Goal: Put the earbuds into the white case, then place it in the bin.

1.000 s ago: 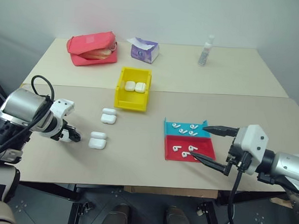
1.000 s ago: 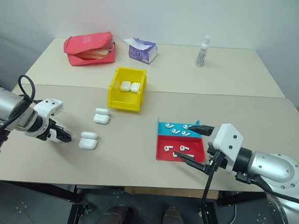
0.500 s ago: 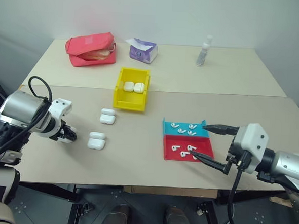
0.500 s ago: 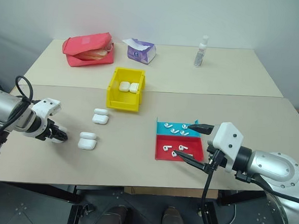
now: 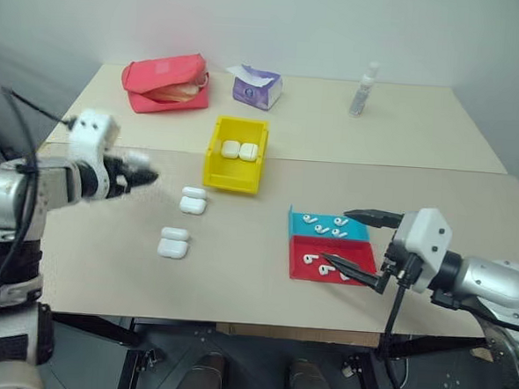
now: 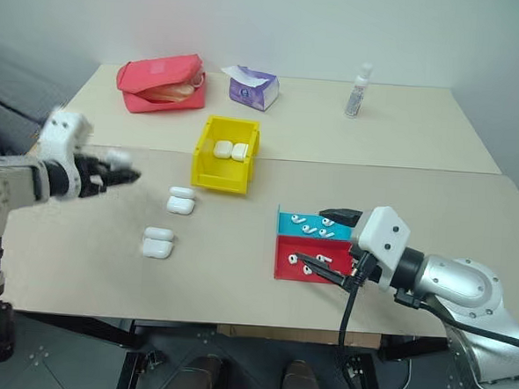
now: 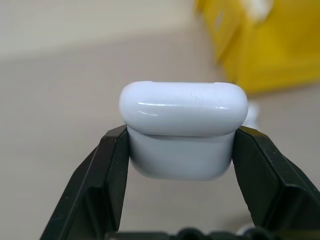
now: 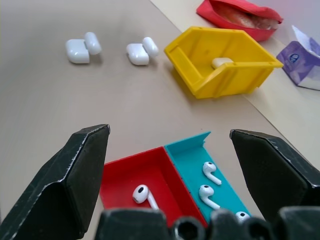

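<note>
a closed white case (image 7: 183,130) is pinched between the two black fingers of the left tool (image 7: 183,160), held in the air above the counter (image 5: 238,255), left of the yellow bin (image 5: 237,153). two white cases already lie in that bin. two open cases (image 5: 183,221) sit on the counter. earbuds (image 5: 328,225) lie in the blue tray (image 5: 328,226) and red tray (image 5: 330,262). the right tool (image 5: 349,237) hangs wide open and empty over the trays. the held case probably goes into the bin next.
</note>
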`<act>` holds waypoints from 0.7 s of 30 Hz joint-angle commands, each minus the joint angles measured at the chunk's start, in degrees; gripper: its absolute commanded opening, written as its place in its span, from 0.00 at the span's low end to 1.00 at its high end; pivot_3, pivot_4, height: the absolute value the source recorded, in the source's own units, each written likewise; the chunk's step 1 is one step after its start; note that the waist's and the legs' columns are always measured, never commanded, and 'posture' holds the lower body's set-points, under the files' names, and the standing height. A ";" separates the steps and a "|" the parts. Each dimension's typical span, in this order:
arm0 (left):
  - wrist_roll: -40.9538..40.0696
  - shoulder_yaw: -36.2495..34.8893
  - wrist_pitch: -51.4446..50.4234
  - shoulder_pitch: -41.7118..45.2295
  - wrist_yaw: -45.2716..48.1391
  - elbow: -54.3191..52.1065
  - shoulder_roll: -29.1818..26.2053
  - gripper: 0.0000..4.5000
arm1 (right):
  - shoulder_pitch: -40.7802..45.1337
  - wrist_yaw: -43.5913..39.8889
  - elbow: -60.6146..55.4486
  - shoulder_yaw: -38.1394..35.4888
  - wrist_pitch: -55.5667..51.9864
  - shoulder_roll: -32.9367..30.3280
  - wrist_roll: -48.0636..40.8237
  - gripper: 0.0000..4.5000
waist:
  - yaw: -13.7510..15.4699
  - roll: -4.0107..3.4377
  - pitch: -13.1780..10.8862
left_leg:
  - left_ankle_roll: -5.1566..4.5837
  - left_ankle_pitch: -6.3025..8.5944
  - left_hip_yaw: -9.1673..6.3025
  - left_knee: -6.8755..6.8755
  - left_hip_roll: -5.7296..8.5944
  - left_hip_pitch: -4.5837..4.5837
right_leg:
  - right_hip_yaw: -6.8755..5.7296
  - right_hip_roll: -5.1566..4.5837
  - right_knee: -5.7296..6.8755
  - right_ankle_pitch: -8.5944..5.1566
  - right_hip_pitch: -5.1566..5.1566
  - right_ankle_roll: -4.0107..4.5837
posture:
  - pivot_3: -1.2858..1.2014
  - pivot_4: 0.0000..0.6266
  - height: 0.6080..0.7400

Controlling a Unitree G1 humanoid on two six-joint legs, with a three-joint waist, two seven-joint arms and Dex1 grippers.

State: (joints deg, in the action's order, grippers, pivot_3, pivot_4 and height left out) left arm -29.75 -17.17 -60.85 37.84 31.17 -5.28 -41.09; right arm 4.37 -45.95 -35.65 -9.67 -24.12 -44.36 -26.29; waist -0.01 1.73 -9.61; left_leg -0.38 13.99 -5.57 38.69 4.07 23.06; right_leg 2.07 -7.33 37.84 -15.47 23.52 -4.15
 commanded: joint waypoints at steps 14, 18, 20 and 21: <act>-10.04 11.29 30.45 9.11 28.16 -0.31 18.77 0.62 | 0.03 8.88 -5.00 1.06 1.26 4.97 4.90 1.00 | -0.62 0.03 0.02 | -0.10 0.05 0.09 0.10 0.02 0.17 | 0.07 0.07 0.15 0.01 0.17 0.00 | 0.52 0.24 1.00; -15.44 10.99 29.17 9.16 31.06 -2.84 20.41 0.62 | -0.27 9.06 -5.55 1.03 1.10 4.62 5.22 1.00 | -0.91 0.03 0.02 | -0.17 0.08 0.09 0.12 -0.01 0.12 | 0.10 0.12 0.15 0.01 0.18 0.00 | 0.52 0.24 1.00; -17.49 10.86 28.06 9.13 32.38 -3.44 19.96 0.62 | -0.35 9.22 -5.88 0.85 0.92 4.50 5.12 1.00 | -0.91 0.02 0.02 | -0.17 0.08 0.09 0.12 -0.02 0.09 | 0.10 0.15 0.18 0.01 0.17 0.00 | 0.52 0.24 1.00; -18.00 10.95 27.80 9.12 32.78 -3.55 19.67 0.62 | -0.38 9.28 -5.97 0.79 0.86 4.47 5.08 1.00 | -0.90 0.02 0.02 | -0.17 0.08 0.09 0.12 -0.02 0.06 | 0.11 0.15 0.19 0.01 0.15 0.00 | 0.52 0.24 1.00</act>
State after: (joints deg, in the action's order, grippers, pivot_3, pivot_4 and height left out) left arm -45.58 -5.20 -32.87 45.42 62.97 -6.98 -20.79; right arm 3.84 -37.07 -39.32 -7.48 -23.94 -39.49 -21.28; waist -0.91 1.75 -9.59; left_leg -0.55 14.06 -5.48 38.81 4.06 23.09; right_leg 2.18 -7.17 38.03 -15.46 23.64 -4.15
